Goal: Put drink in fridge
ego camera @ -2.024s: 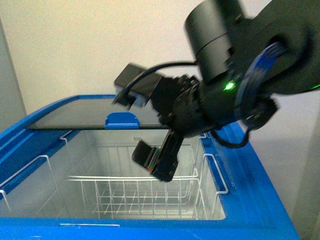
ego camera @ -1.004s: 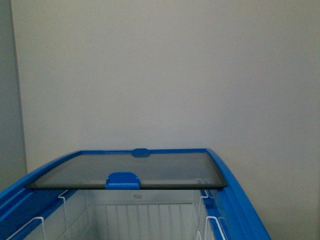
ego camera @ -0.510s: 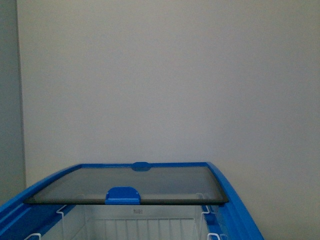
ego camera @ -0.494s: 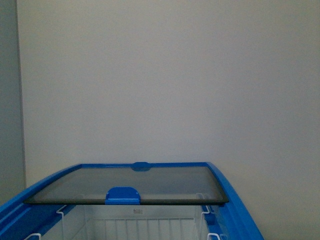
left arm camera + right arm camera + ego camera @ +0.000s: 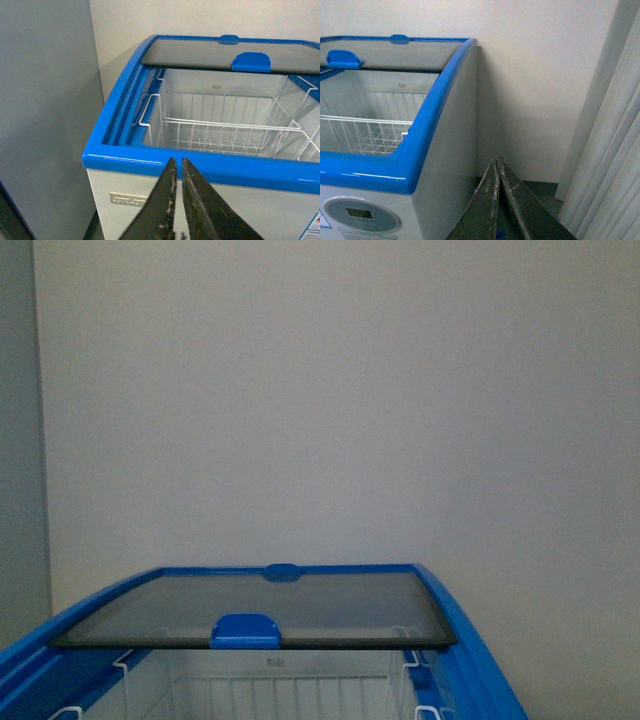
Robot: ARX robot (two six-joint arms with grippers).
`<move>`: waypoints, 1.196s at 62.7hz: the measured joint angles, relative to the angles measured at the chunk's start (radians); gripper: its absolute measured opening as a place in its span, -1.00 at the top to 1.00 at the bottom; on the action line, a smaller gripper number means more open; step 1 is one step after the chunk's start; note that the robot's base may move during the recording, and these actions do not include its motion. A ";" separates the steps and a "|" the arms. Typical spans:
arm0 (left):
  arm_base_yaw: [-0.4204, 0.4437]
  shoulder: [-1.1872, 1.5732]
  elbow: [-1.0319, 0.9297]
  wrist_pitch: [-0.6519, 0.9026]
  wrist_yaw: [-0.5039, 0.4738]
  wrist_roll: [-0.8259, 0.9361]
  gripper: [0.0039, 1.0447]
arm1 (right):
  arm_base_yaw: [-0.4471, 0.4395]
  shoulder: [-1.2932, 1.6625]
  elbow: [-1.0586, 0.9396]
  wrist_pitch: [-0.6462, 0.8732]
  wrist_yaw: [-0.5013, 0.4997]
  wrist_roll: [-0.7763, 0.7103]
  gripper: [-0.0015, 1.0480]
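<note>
The fridge (image 5: 470,640) is a white chest with a blue rim; its tinted glass lid (image 5: 300,605) with a blue handle (image 5: 246,628) is slid to the far half, leaving the near half uncovered. White wire baskets (image 5: 220,132) sit inside. My left gripper (image 5: 178,161) is shut and empty, pointing at the fridge's (image 5: 125,160) near front rim from outside. My right gripper (image 5: 497,161) is shut and empty, off the fridge's (image 5: 435,125) right side, pointing at the wall's foot. The drink is out of view in every frame. Neither gripper shows in the front view.
A tall grey cabinet (image 5: 45,110) stands close against the fridge's left side. A pale wall (image 5: 330,400) rises behind the fridge. Light curtains (image 5: 610,150) hang to the right, with a strip of floor (image 5: 540,192) between them and the fridge.
Two seconds ago a black arm hung over the fridge's uncovered half in the front view; it is gone, and the view has risen towards the wall. Nothing shifted in the last half second.
</note>
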 joint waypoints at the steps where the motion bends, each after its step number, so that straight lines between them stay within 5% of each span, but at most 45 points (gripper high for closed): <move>1: 0.000 0.000 0.000 0.000 0.000 0.000 0.73 | 0.000 0.000 0.000 0.000 0.000 0.000 0.79; 31: 0.000 0.000 0.000 0.000 0.000 0.000 -0.88 | 0.000 0.000 0.000 0.000 0.000 0.000 -0.81; 75: 0.000 0.000 0.000 0.000 0.000 0.000 -0.85 | 0.000 0.000 0.000 0.000 0.000 0.002 -0.86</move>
